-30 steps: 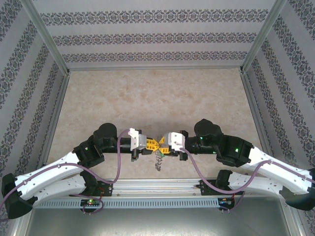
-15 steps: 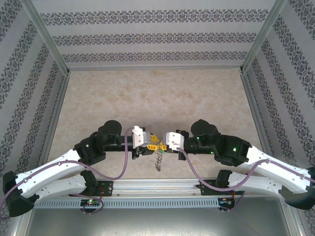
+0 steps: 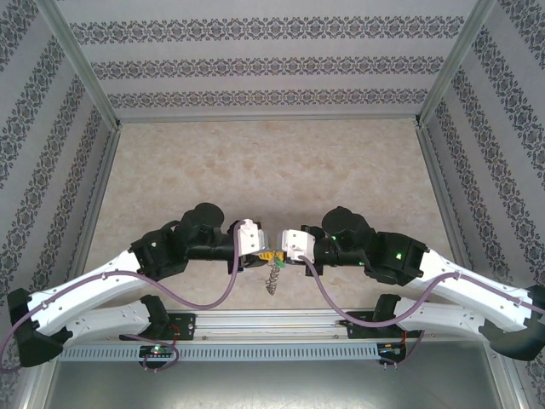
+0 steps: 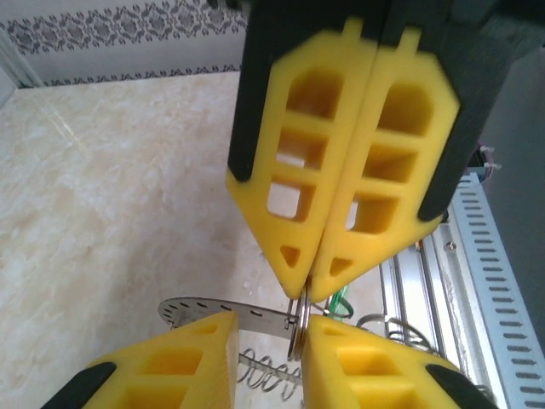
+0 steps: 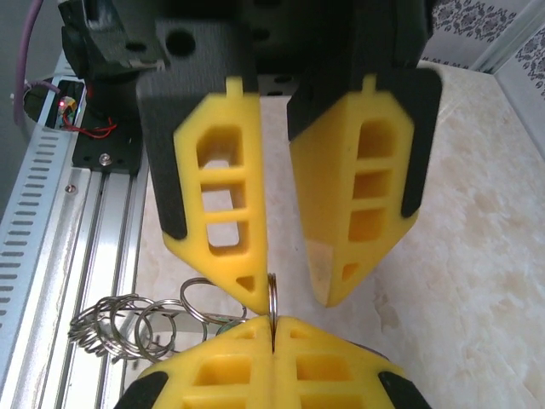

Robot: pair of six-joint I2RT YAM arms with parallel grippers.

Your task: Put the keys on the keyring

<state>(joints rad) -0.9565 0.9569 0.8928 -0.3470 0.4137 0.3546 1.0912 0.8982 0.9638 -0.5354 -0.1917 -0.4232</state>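
Observation:
Between the two grippers near the table's front edge hangs the keyring (image 3: 271, 255), a thin metal ring seen edge-on (image 5: 272, 294). My right gripper (image 5: 272, 331) is shut on its upper rim and comes in from above (image 4: 306, 290) in the left wrist view. My left gripper (image 4: 268, 322) has its jaws apart. The ring (image 4: 298, 328) rests against one of the left gripper's fingers (image 4: 375, 362). A flat silvery key blade (image 4: 230, 311) with small holes crosses the gap. A green bit (image 4: 341, 300) of a key shows behind the ring. More linked rings (image 3: 272, 278) dangle below.
A bunch of small wire rings (image 5: 111, 328) hangs beside the grip, over the aluminium rail (image 5: 51, 230) at the table's near edge. The beige marble-look table (image 3: 272, 179) stretches away behind, enclosed by patterned walls (image 3: 272, 64).
Both arms have drawn closer together, the left one moving right. The left gripper's jaws have parted, and the right gripper has closed on the ring.

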